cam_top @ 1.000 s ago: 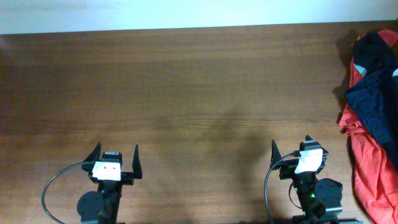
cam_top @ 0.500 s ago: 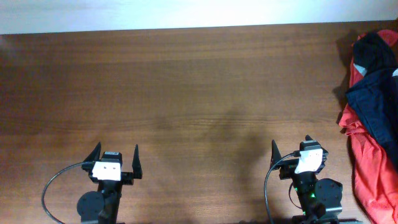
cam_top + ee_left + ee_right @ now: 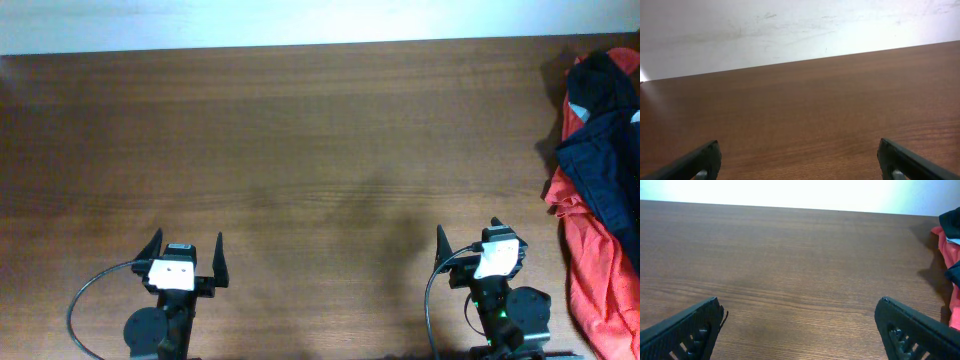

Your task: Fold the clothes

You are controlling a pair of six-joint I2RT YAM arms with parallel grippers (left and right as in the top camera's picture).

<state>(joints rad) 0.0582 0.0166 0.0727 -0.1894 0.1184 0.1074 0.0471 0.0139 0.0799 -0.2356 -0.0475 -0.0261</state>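
Note:
No separate dark navy shorts show in any view; they are hidden or out of view. My left gripper (image 3: 187, 256) is open and empty, raised at the near left of the wooden table (image 3: 300, 150). In the left wrist view its fingertips (image 3: 707, 156) stand wide apart over bare wood. My right gripper (image 3: 468, 243) is open and empty at the near right. In the right wrist view it (image 3: 800, 327) spans bare wood.
A pile of bright red and dark garments (image 3: 600, 180) lies along the table's right edge, right of my right gripper; its edge shows in the right wrist view (image 3: 951, 255). A pale wall (image 3: 790, 30) rises behind the table's far edge.

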